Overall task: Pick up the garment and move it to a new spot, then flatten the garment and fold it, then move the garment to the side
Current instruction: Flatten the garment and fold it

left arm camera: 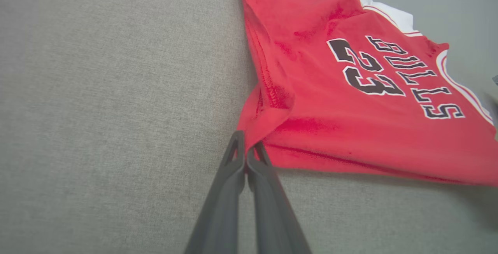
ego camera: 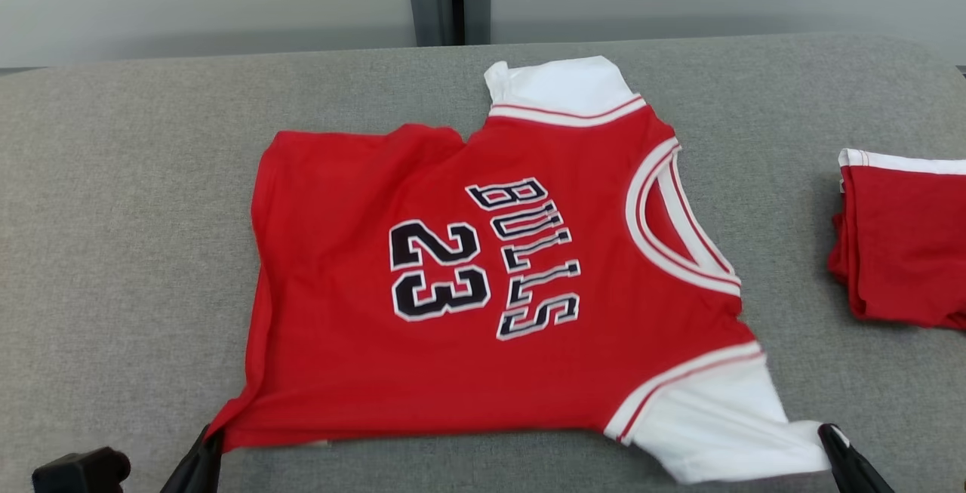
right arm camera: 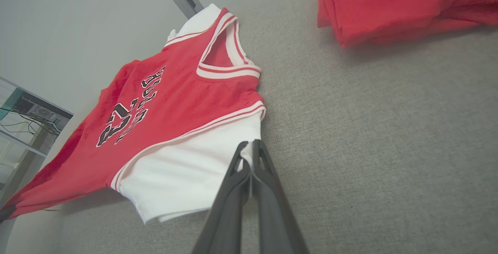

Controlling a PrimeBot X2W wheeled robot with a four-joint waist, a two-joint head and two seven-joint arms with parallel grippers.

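Head view: red "BULLS 23" jersey with white sleeves (ego camera: 483, 289) spread at frame centre on grey fabric surface (ego camera: 136, 251) | left gripper (left arm camera: 246, 151) lower centre of left wrist view, jaws pinching jersey's red hem corner | right gripper (right arm camera: 249, 149) jaws clamped on white sleeve edge | folded red cloth (ego camera: 906, 244) at right edge, apart
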